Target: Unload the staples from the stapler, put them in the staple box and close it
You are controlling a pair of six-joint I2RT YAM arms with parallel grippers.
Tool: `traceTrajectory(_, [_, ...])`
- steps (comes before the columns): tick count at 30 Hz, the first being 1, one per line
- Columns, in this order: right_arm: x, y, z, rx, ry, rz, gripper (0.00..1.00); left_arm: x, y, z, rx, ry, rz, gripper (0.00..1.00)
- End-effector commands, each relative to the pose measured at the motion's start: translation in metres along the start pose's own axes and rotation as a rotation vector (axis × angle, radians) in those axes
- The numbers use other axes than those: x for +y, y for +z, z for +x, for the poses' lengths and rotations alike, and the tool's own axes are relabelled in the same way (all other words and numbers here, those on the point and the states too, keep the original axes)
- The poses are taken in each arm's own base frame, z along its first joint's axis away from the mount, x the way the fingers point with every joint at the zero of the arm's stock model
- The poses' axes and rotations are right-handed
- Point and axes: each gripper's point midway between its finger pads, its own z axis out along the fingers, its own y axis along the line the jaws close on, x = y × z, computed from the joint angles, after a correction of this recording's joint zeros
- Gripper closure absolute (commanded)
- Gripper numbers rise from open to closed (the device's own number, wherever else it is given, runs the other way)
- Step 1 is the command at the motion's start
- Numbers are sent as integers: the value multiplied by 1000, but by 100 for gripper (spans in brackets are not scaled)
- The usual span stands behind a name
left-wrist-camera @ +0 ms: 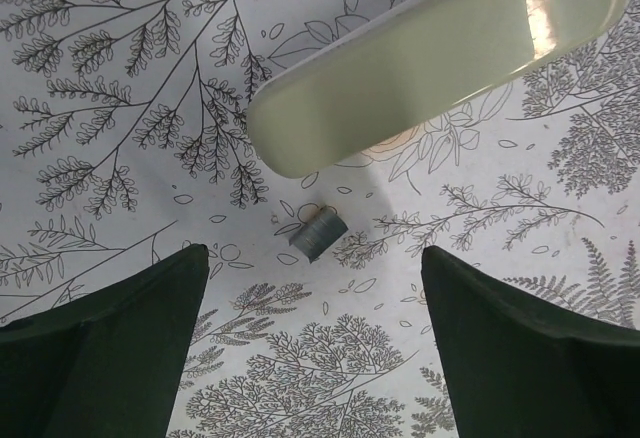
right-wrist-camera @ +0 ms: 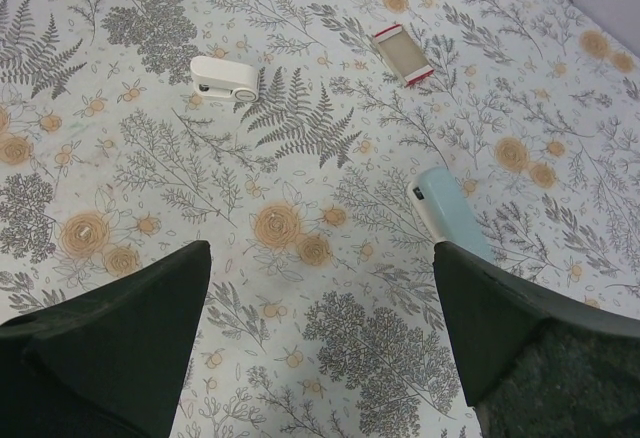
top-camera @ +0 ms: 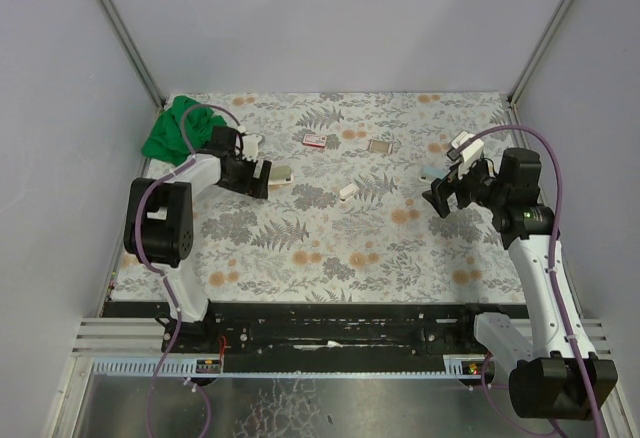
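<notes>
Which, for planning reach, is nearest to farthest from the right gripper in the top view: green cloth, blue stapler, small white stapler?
From the right gripper:
1. blue stapler, just beyond it.
2. small white stapler, table middle.
3. green cloth, far left corner.

The staples (left-wrist-camera: 318, 234) lie on the tabletop (top-camera: 330, 248) just beside the left stapler (left-wrist-camera: 440, 58), not touching it, between the left claw's (top-camera: 262, 176) fingers. A cloth (top-camera: 178, 130) sits far left. A small box (top-camera: 315, 140) and a flat box (top-camera: 380, 145) lie far centre. The right stapler (right-wrist-camera: 450, 213) lies by the right claw (right-wrist-camera: 320, 253).
</notes>
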Motion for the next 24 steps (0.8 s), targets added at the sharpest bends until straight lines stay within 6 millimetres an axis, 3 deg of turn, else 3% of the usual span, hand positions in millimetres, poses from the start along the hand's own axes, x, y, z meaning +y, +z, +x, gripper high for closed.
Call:
traceTrajectory(1, [-2,-1,-13,-50,-26,8,1,3,7,-14,-32,0,-31,15])
traceTrajectory(10, [2,-2,-10,-53,-32,0,1,-13,23,-5,17,22,13,30])
traceTrajectory(24, [5,-4,-13,-65,-39,-11,1,-32,22,27,79,35,29,52])
